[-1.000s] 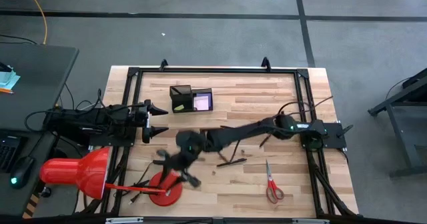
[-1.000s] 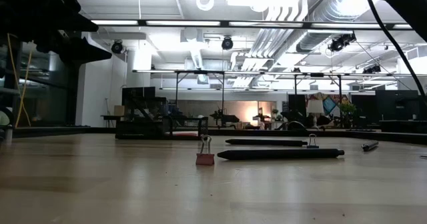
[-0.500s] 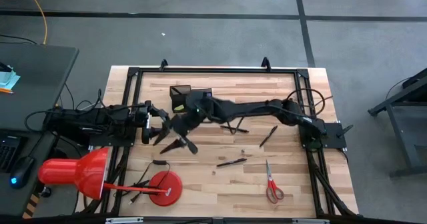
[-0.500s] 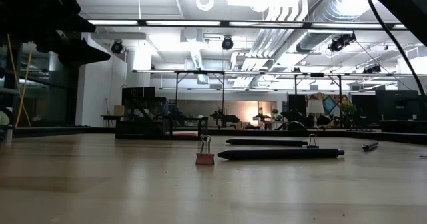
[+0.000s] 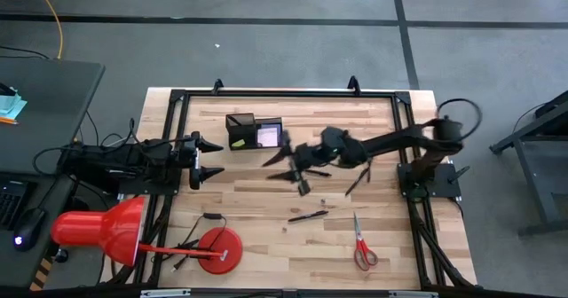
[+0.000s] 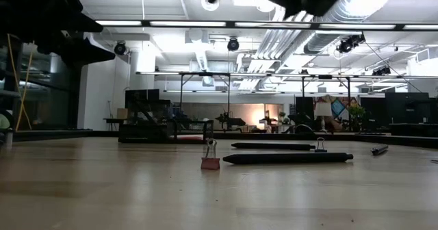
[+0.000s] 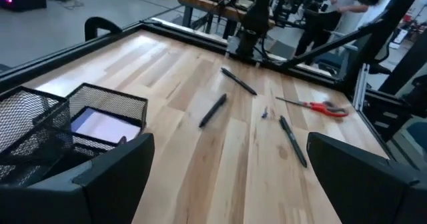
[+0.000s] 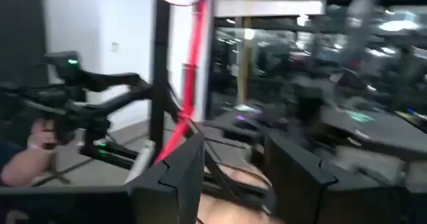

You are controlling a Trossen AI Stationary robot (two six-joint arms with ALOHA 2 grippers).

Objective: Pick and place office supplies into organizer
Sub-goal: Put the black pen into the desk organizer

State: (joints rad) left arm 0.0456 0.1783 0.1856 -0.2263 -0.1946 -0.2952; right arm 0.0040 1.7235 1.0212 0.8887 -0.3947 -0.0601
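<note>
My left gripper waits at the table's left edge, fingers spread apart with nothing between them. Just beside it to the right, toward the far edge, I see the organizer, a purple sticky-note pad lying in its right compartment. My right gripper hangs over the table's middle, near the organizer, fingers apart and empty. Three pens lie on the wood, and the scissors rest toward the near right.
</note>
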